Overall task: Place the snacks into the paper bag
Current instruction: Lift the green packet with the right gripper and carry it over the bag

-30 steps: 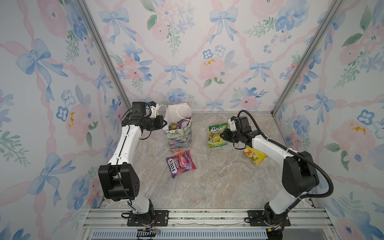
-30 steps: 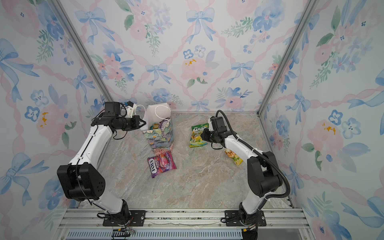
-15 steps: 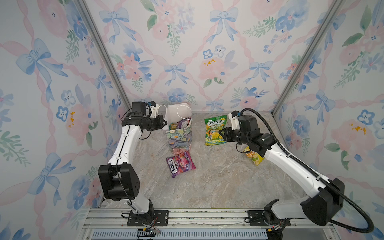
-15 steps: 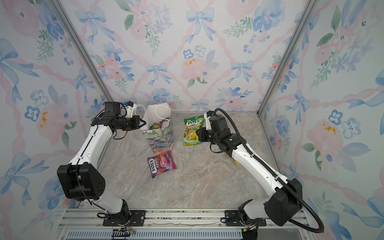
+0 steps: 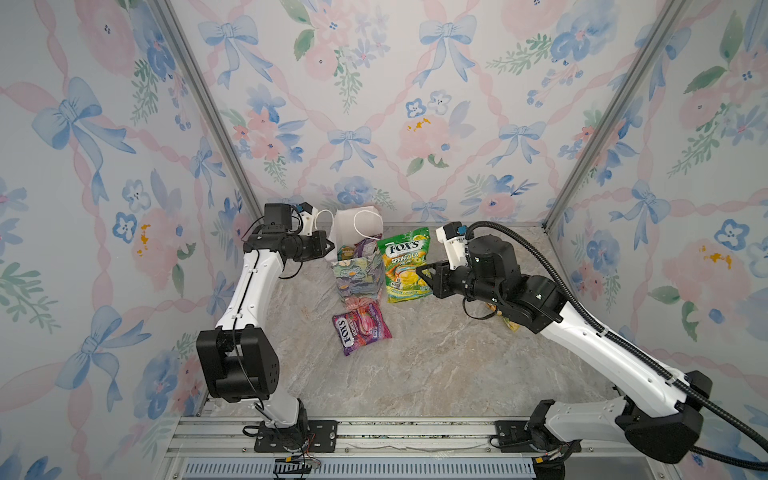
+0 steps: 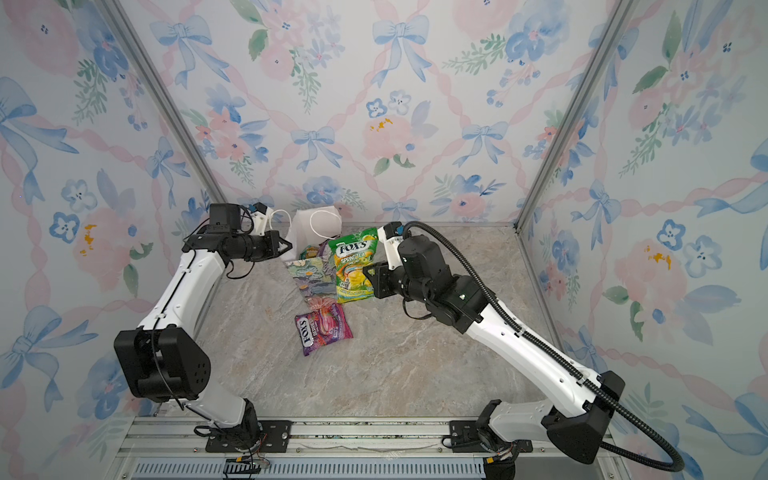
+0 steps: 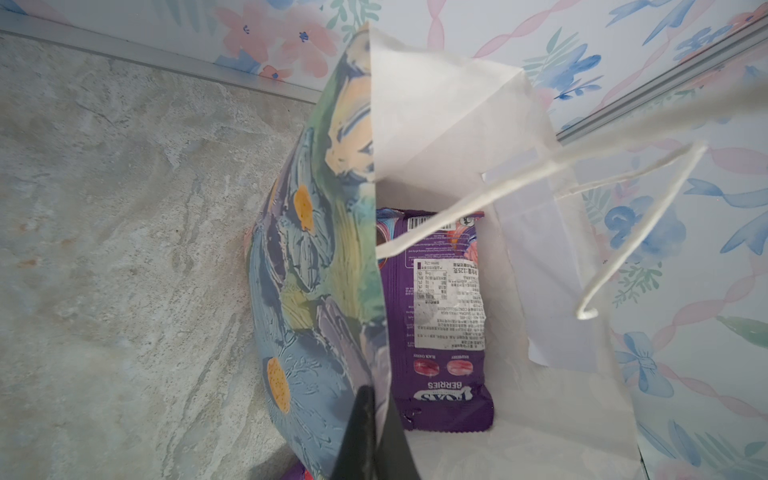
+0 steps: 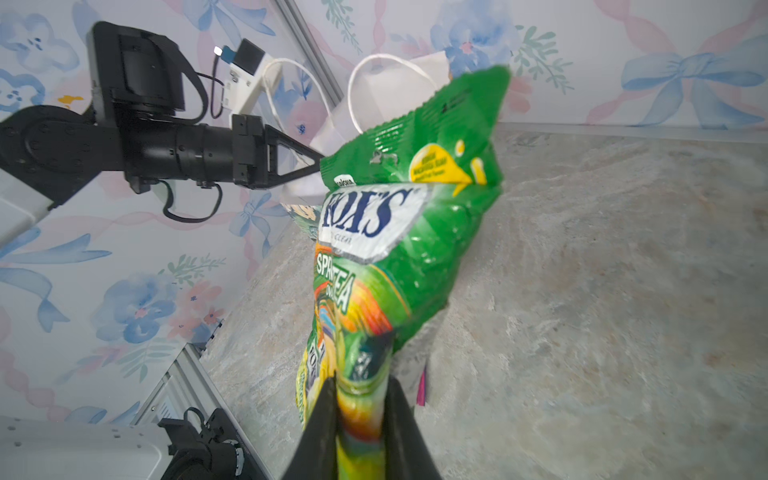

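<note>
Marbled tabletop [image 5: 436,365]: we pinch the rim of the paper bag [image 5: 357,276] with our left gripper [image 5: 330,249], clamp a green packet [image 5: 403,257] beside it with our right gripper [image 5: 420,275], a handle cord [image 7: 498,189] crossing its mouth.

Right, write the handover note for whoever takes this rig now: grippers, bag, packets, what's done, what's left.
Left gripper: shut on the rim of the paper bag, holding its mouth open.
Right gripper: shut on the green packet, held in the air beside the bag's mouth, not yet in.
Done: a bagged purple packet shows in the left wrist view. Other packet tops show in both top views, count unclear.
On the table: a loose purple packet in front of the bag, and a yellow packet partly hidden under the right arm.
Left: drop in the green one, then those two.
</note>
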Controlling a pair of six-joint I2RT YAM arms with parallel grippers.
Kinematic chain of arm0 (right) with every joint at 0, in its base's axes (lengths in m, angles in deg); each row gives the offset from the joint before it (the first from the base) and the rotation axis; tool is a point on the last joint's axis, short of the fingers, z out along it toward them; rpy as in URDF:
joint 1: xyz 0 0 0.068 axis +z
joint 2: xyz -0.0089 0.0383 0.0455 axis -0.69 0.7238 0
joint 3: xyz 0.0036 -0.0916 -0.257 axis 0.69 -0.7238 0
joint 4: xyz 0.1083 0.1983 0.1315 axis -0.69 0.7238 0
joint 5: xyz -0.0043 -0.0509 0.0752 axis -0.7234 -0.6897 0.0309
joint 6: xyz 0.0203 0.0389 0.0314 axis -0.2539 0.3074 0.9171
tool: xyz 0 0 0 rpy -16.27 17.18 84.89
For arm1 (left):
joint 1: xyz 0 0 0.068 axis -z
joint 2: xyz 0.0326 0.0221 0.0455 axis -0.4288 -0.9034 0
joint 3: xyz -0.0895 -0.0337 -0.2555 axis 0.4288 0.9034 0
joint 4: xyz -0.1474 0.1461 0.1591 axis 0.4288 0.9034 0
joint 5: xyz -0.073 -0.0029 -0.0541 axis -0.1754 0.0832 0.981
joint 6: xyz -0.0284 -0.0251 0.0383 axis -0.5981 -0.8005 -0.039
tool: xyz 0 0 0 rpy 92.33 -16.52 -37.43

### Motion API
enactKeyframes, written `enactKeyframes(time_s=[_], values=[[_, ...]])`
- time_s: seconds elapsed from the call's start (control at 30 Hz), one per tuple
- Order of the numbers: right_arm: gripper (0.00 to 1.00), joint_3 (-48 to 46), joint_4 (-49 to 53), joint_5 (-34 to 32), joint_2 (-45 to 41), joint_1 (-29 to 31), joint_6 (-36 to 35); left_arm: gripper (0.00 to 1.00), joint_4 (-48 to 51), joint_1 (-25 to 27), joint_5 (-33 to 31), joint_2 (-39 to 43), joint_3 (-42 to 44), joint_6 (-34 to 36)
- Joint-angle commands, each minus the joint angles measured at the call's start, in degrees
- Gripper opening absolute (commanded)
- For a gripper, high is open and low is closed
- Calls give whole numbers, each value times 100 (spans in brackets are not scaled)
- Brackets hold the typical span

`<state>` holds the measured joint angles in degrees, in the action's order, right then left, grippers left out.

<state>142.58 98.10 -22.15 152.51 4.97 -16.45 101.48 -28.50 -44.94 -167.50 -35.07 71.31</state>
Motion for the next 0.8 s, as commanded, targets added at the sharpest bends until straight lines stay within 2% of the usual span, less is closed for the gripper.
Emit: enactKeyframes(time_s=[0.0, 0.43, 0.77], values=[[0, 623, -169, -122, 354, 247, -249, 0, -16, -40, 124, 73, 53, 21], [0, 2860, -84, -276, 2178, 370, -768, 0, -12, -48, 160, 87, 39, 10], [0, 4783, 296, -786, 3653, 404, -1244, 0, -12, -42, 151, 109, 39, 21]])
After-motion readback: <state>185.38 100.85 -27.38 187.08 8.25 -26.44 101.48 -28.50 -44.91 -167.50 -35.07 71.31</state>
